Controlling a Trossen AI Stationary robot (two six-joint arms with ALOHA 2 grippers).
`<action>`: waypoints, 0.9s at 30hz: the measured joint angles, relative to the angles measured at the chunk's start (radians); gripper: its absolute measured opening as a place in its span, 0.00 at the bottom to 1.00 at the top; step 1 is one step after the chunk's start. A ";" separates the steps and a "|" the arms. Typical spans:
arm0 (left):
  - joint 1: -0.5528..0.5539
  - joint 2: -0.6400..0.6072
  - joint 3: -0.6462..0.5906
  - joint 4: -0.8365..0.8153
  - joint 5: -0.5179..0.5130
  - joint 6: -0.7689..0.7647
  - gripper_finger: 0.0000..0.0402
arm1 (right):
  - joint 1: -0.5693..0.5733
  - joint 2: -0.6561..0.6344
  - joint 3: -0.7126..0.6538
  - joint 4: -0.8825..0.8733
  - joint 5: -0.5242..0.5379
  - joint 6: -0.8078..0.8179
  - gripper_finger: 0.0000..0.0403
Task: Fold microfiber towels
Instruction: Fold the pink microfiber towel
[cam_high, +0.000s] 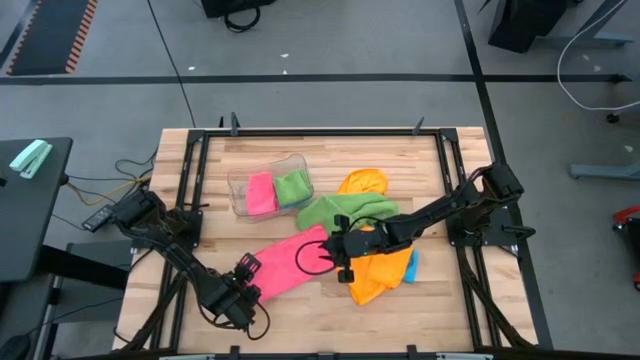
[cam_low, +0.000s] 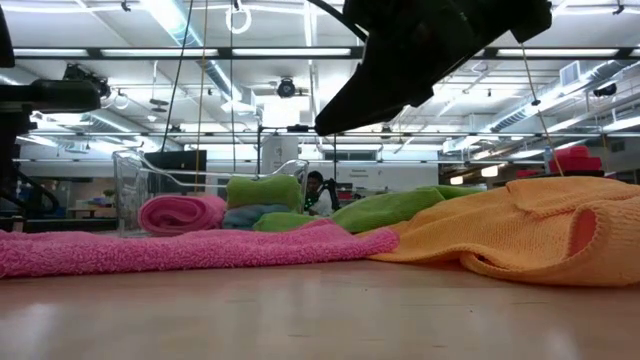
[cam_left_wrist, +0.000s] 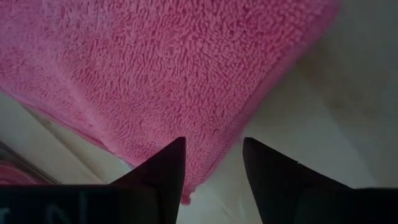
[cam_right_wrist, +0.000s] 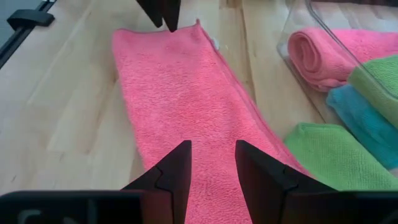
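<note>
A pink towel (cam_high: 285, 262) (cam_right_wrist: 180, 93) lies flat on the table as a long folded strip. My left gripper (cam_high: 245, 272) (cam_left_wrist: 213, 144) stands open at the strip's far-left corner, pointing down. My right gripper (cam_high: 330, 250) (cam_right_wrist: 212, 146) hovers open over the strip's far-right end, raised off the table. To the right lie a green towel (cam_high: 345, 210), two orange towels (cam_high: 365, 183) (cam_high: 375, 278) and a blue one (cam_high: 412, 265), loosely heaped. My left gripper's fingers (cam_left_wrist: 168, 165) stand on either side of the pink towel's corner edge (cam_left_wrist: 214, 163), coming from above. Whether they touch the cloth I cannot tell.
A clear plastic tub (cam_high: 240, 190) at the table's far middle holds rolled pink (cam_high: 262, 192), green (cam_high: 293, 187) and blue (cam_right_wrist: 367, 118) towels. A black frame (cam_high: 195, 150) runs around the table. Bare wood shows to the left of and in front of the pink towel.
</note>
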 joint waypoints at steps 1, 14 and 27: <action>0.000 0.000 0.000 0.000 0.000 0.003 0.42 | 0.001 0.000 0.000 0.000 0.000 0.000 0.33; 0.000 0.001 -0.012 0.028 -0.001 0.087 0.42 | 0.007 0.000 0.000 0.012 0.000 0.008 0.33; -0.001 -0.002 -0.074 0.085 0.004 0.143 0.30 | 0.007 0.001 0.000 0.011 0.000 0.009 0.33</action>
